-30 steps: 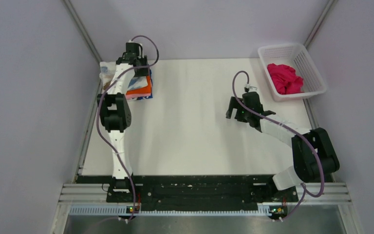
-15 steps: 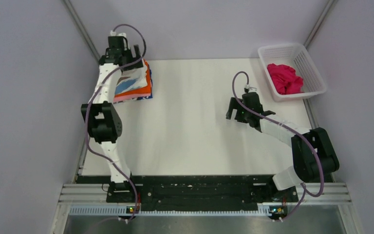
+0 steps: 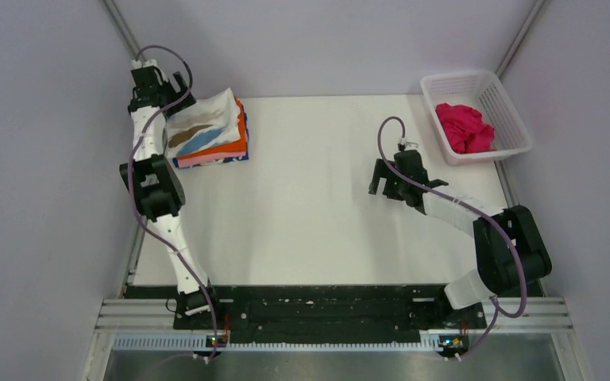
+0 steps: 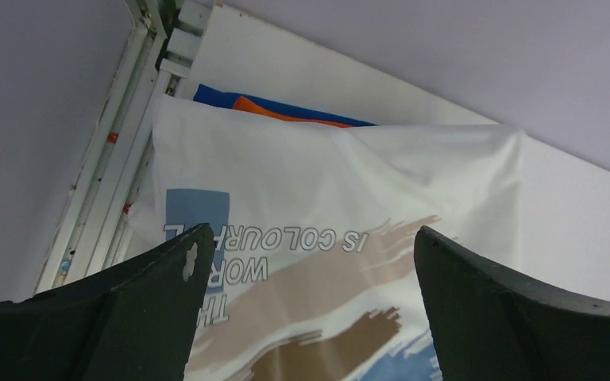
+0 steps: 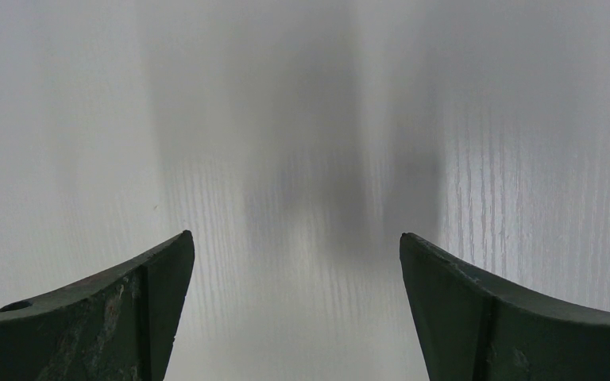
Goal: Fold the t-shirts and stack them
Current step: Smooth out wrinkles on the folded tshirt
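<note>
From above: my left gripper (image 3: 164,85) hangs wide open and empty at the far-left corner, beside the folded pile (image 3: 224,151) topped by the printed t-shirt (image 3: 202,127). The magenta t-shirt (image 3: 465,127) lies in the basket (image 3: 476,77). Left wrist: the print sits between my spread fingers (image 4: 159,278), apparently untouched. Right wrist: my right gripper (image 5: 295,238) is wide open over the bare table (image 5: 286,119).

White tabletop (image 3: 318,206) w/ pale grey walls (image 3: 40,198), alu frame rails (image 3: 121,22)

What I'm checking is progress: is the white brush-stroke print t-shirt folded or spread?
Folded: the white brush-stroke print t-shirt forms a compact rectangle atop orange, pink and blue shirts.
</note>
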Action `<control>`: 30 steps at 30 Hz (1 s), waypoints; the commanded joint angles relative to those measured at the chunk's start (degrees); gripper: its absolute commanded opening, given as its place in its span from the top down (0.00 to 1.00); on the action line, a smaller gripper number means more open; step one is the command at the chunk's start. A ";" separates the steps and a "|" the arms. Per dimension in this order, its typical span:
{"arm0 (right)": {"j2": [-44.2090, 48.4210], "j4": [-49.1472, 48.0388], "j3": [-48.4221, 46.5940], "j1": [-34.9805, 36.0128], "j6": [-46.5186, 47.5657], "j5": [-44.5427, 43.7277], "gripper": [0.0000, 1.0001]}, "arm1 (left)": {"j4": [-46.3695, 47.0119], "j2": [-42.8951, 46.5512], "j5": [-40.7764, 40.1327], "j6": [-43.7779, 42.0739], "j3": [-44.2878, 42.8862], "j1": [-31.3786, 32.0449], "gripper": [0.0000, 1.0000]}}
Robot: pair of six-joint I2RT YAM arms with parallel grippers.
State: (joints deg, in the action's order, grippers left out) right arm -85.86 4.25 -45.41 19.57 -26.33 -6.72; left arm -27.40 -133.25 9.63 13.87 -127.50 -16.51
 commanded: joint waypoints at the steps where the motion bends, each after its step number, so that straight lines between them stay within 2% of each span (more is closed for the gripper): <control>1: -1.62 -0.20 -3.24 -0.64 1.17 -1.71 0.01 | 5.40 -4.43 -1.54 -1.99 -3.71 0.25 0.01; 5: -2.44 0.00 -3.35 -0.69 1.37 -3.23 0.01 | 3.85 -10.38 -7.41 -5.33 -8.54 -0.21 0.01; 9: -2.48 -0.38 -3.50 -0.76 1.15 -2.56 0.01 | 2.80 -11.66 -4.67 -5.96 -10.99 -0.30 0.01; 14: -1.09 -1.04 -3.44 -0.76 0.41 -1.21 0.01 | 4.46 -6.22 -2.53 -5.77 -9.04 2.01 0.01; 20: 1.49 -1.36 -2.84 -0.73 0.34 -0.73 0.01 | 6.41 3.17 -6.43 -5.61 -2.71 6.56 0.01; 24: 2.25 -2.37 -1.41 -0.72 0.02 -0.05 0.01 | 7.23 3.65 -1.45 -2.07 -1.66 7.52 0.01; 30: 2.73 -2.76 -1.00 -0.75 -0.04 -0.10 0.01 | 9.70 -1.98 9.48 6.20 -3.54 8.93 0.01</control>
State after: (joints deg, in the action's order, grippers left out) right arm -85.43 3.84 -46.24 19.57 -26.09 -6.98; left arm -21.21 -132.68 11.62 13.85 -130.19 -7.20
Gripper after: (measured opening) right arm 0.986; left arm 0.991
